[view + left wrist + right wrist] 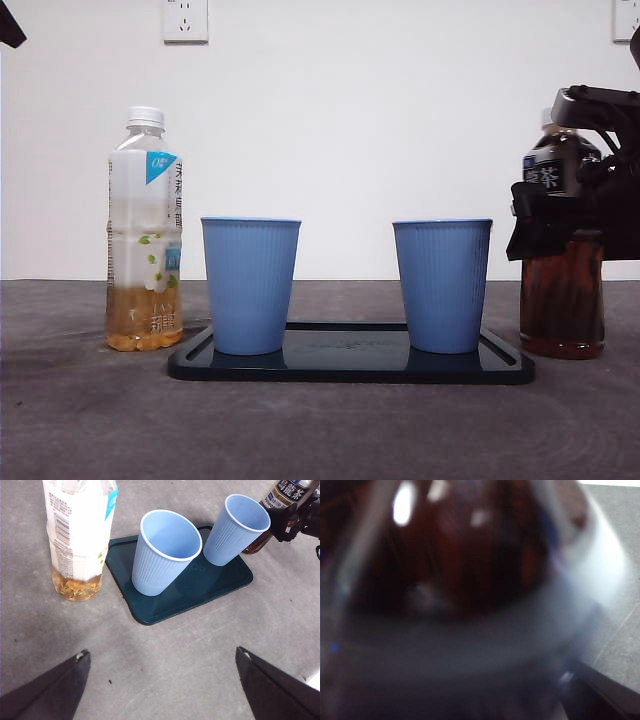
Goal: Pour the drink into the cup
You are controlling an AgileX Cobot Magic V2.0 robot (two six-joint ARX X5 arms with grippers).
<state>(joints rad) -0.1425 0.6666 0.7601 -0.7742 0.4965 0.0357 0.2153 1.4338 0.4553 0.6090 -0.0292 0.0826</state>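
Note:
A dark tea bottle [562, 300] stands on the table to the right of the tray. My right gripper [570, 215] is opening around its middle. The bottle fills the right wrist view [470, 555] as a blur. Two blue ribbed cups, one on the left [250, 285] and one on the right [442, 285], stand upright on a dark tray [350, 368]. Both look empty in the left wrist view [165, 550] [237, 527]. My left gripper [162, 655] is open and empty above the table, in front of the tray [200, 585].
A light tea bottle [145, 240] with a white cap stands left of the tray, about a quarter full; it also shows in the left wrist view [77, 535]. A white wall with sockets [185, 20] is behind the table.

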